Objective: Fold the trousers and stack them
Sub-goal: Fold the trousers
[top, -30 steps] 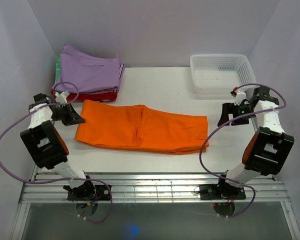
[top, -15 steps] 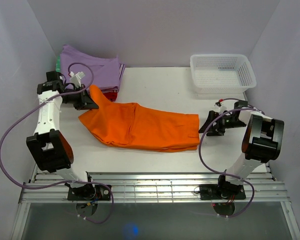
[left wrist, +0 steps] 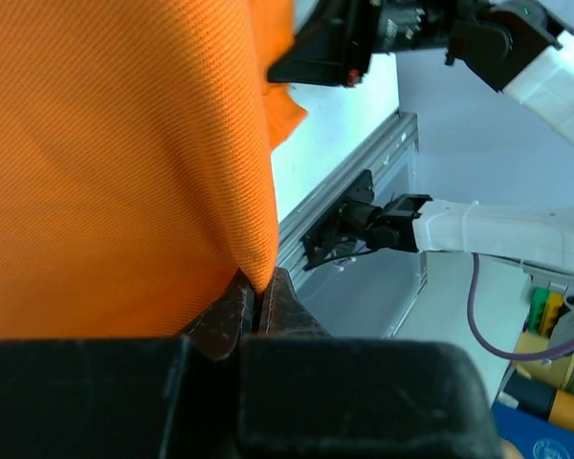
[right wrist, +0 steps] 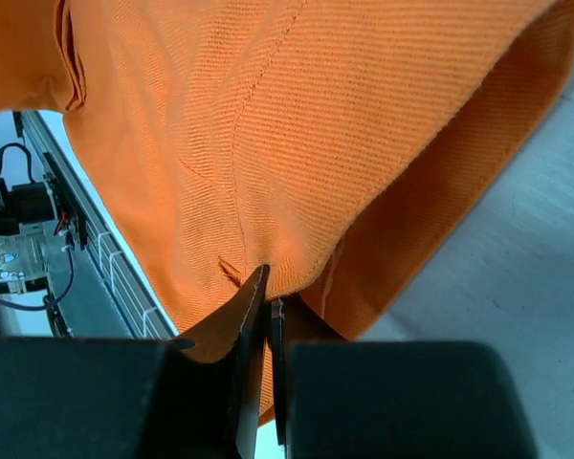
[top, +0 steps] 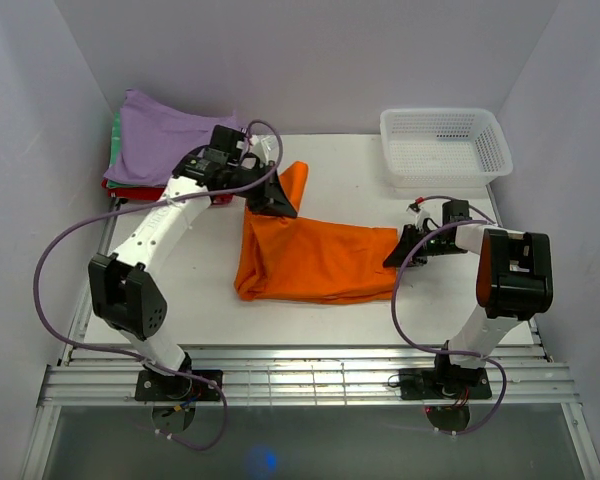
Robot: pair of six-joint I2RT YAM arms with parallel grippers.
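Top external, left jaws clamped on lifted trousers [top: 320, 262] edge, right jaws pinching opposite edge, basket [top: 440, 111] apart

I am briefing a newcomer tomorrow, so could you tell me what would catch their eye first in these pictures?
The bright orange trousers across mid-table stand out, one end held up by the left gripper, the other pinched by the right gripper. Next come the lilac folded garment at the back left and the white basket at the back right.
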